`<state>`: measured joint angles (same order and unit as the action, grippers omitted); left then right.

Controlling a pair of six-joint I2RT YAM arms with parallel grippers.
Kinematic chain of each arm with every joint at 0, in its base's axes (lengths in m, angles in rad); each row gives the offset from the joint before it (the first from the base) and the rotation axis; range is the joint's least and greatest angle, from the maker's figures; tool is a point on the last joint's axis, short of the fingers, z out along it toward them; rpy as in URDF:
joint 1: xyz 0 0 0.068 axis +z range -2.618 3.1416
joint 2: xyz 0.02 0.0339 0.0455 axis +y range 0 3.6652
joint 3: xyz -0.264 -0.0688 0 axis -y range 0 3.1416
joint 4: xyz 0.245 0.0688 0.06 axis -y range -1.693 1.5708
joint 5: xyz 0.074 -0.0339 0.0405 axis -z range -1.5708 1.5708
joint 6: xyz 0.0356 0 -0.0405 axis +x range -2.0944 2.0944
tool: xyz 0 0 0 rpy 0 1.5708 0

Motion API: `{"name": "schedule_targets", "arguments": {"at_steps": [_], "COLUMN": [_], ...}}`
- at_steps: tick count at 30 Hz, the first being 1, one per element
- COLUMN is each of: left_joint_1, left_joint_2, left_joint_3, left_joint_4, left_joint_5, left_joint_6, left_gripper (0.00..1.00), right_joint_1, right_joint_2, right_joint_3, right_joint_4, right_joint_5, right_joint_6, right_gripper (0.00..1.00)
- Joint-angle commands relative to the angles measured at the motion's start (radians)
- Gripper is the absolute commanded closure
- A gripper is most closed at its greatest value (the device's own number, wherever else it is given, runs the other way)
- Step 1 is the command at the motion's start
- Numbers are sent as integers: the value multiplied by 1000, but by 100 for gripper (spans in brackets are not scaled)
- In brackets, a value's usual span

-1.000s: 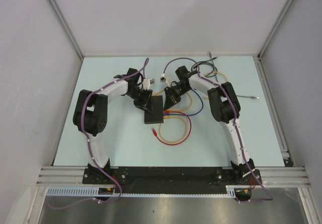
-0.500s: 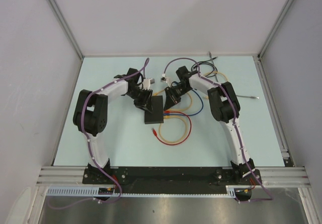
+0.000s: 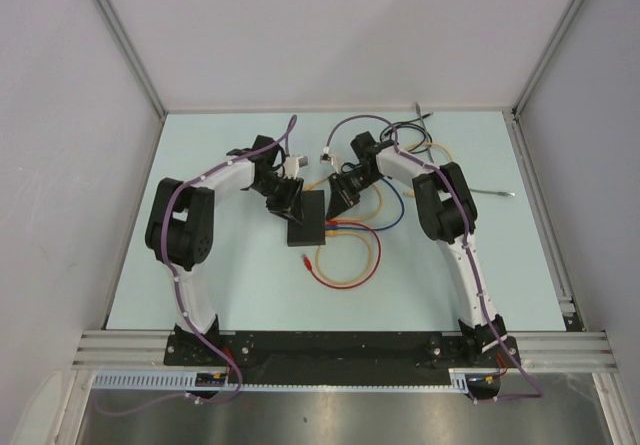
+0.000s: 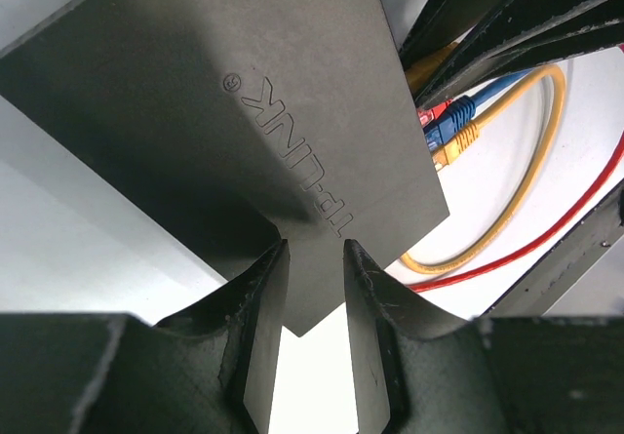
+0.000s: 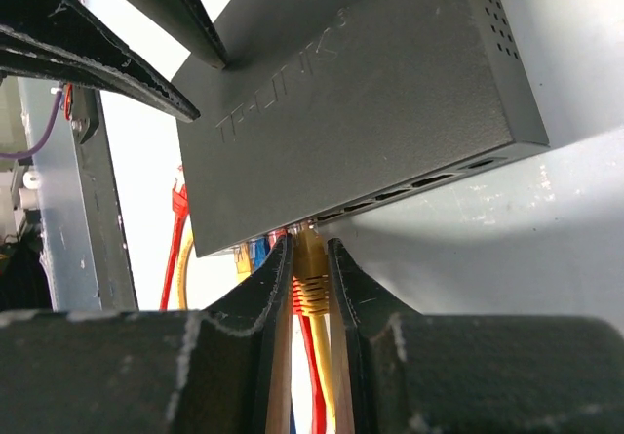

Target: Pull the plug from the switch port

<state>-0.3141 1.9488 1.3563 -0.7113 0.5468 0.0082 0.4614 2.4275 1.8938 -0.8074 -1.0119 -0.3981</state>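
Switch (image 3: 306, 219) lies flat on the pale table (image 3: 200, 265), between the two arms. Right gripper (image 5: 309, 251) is at the switch's socket edge, its fingers clenched on the yellow plug (image 5: 310, 286), which sits in a port of the switch. Left gripper (image 4: 314, 258) is at the opposite side of the switch, jaws parted, fingertips over its top face near a corner, nothing pinched between them. Blue plug (image 4: 458, 112) sits in a neighbouring port of the switch.
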Motion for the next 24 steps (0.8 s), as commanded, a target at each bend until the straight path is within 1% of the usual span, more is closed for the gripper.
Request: {"name": "schedule_targets", "arguments": {"at_steps": [1, 3, 5, 9, 10, 13, 15, 21, 24], "left_joint_1": [-14, -16, -16, -16, -16, -17, -17, -17, -17], "left_joint_2": [42, 42, 45, 55, 58, 64, 67, 67, 62], "left_joint_3": [-49, -51, -45, -37, -36, -20, -17, -16, -20], "left_joint_4": [1, 6, 0, -2, -2, -4, -4, 3, 1], "left_joint_5": [-93, -93, -94, -79, -79, -74, -70, -68, -68], "left_joint_6": [47, 49, 50, 42, 39, 39, 39, 39, 38], "left_gripper": [63, 63, 63, 63, 63, 65, 66, 68, 68], "right_joint_1": [-15, -15, -15, 8, 22, 40, 40, -1, -6], "right_joint_2": [27, 39, 47, 36, 25, -13, -22, 7, 5], "right_joint_3": [-9, 62, 82, 42, -7, -82, -82, 28, -2], "right_joint_4": [-101, -95, -61, -68, -81, -107, -116, -87, -95], "right_joint_5": [130, 150, 168, 211, 210, 188, 193, 254, 259], "right_joint_6": [-67, -58, -27, -68, -86, -119, -128, -91, -93], "right_gripper": [96, 98, 100, 100, 100, 100, 100, 100, 100]}}
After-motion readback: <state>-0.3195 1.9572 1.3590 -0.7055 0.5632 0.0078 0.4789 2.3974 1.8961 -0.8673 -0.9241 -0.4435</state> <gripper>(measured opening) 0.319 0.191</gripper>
